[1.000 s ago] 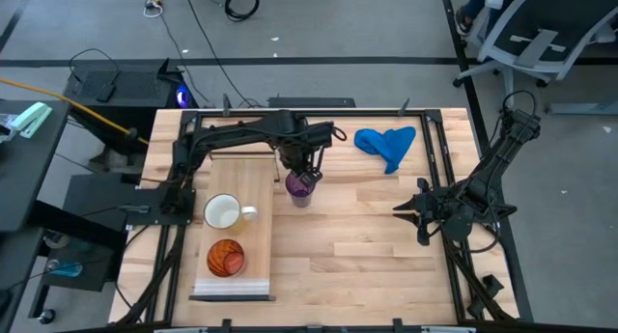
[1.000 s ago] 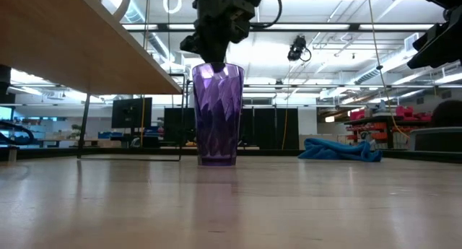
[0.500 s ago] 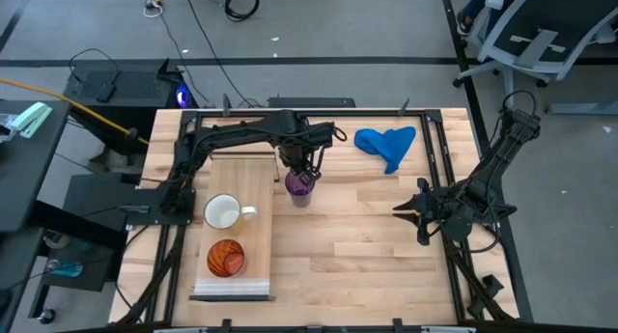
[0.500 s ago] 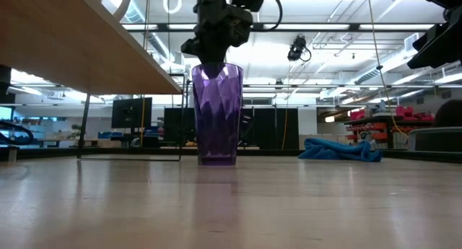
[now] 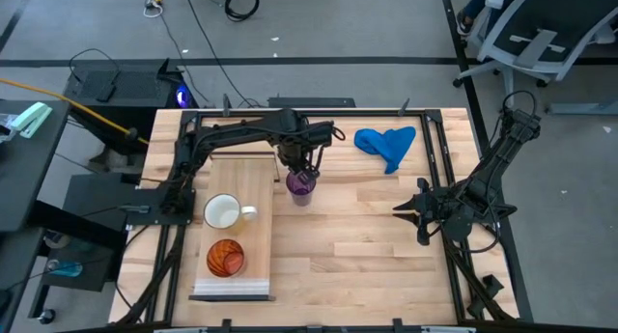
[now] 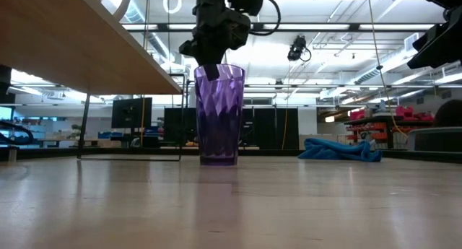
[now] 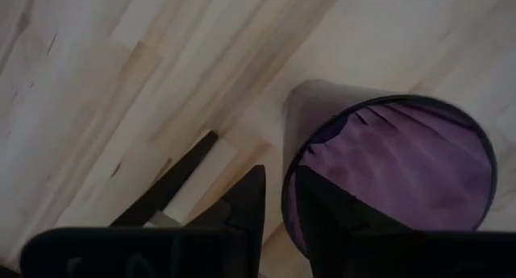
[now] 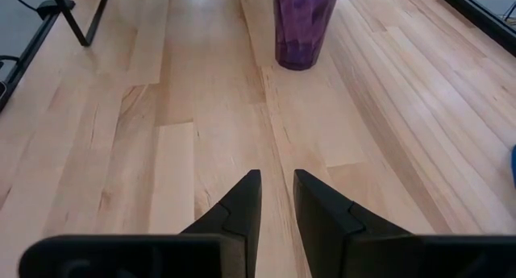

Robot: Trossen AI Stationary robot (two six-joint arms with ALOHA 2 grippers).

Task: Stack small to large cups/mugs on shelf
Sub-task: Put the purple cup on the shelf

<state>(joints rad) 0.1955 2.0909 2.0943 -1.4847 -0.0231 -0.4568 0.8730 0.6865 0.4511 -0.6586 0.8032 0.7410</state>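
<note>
The translucent purple tumbler (image 5: 301,186) stands upright with its base on the tabletop, just right of the shelf (image 5: 253,275); it also shows in the low view (image 6: 219,115). My left gripper (image 5: 297,171) is partly open over its rim from above. The white mug (image 5: 223,212) and the orange-red cup (image 5: 226,258) stand on the shelf board. My right gripper (image 5: 401,210) waits open and empty over the table's right part, facing the tumbler (image 8: 302,24). My left gripper has the tumbler's rim (image 7: 287,189) between its two fingers, one finger (image 7: 326,209) inside the cup and one outside. The fingers point down from above. The tumbler stays upright with its base on the table.
A crumpled blue cloth (image 5: 386,143) lies at the far right of the table. The shelf's dark metal frame end (image 5: 237,157) is at the far side, close to the tumbler. Bare tabletop (image 5: 357,246) lies between the two arms.
My left gripper has come down a little onto the tumbler's rim, so that one finger now shows inside the cup. The tumbler has shifted slightly sideways on the table and stays upright.
</note>
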